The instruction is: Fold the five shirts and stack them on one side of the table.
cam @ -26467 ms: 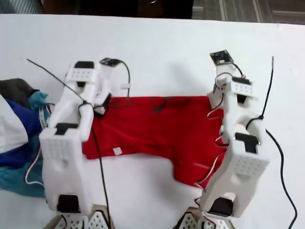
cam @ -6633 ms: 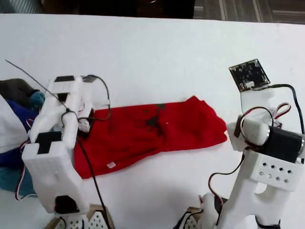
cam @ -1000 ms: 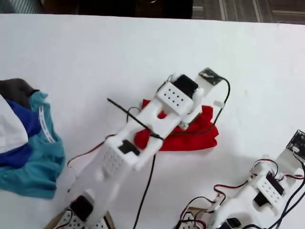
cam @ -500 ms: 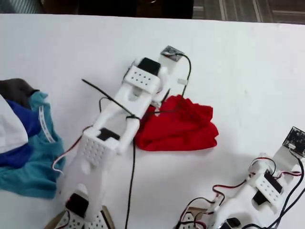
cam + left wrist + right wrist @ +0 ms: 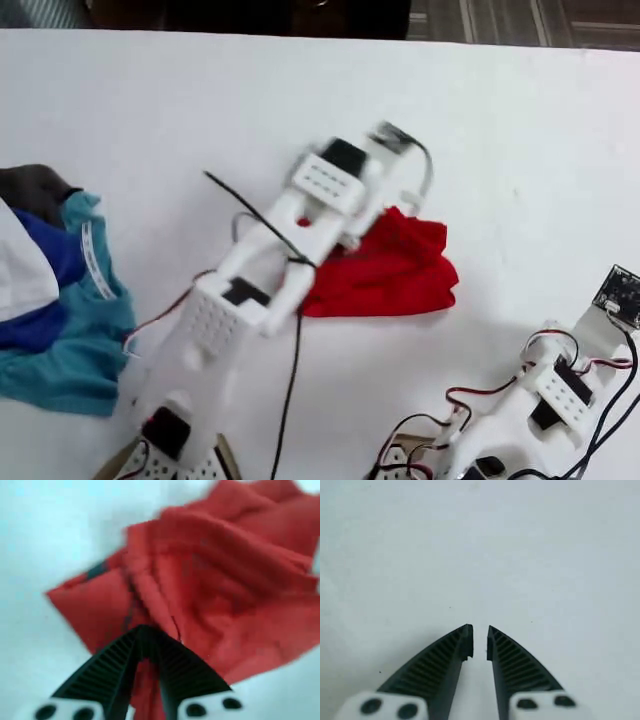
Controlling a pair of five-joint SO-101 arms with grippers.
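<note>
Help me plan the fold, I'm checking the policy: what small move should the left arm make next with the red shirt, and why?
Probably lay the pinched fold across the bundle and let go. The left gripper looks shut on a rumpled ridge of the red shirt, which lies bunched, not flat.

One red shirt [image 5: 405, 272], four piled shirts [image 5: 65, 330], two arms [image 5: 250, 310]

Bright, even overhead light floods the white table [image 5: 150, 90], pushing it close to glare. A soft grey shadow pools along the red shirt [image 5: 400, 275] at its 6 o'clock edge, with deeper shade in its folds. Beyond the table, at 12 o'clock, the room lies dark.
</note>
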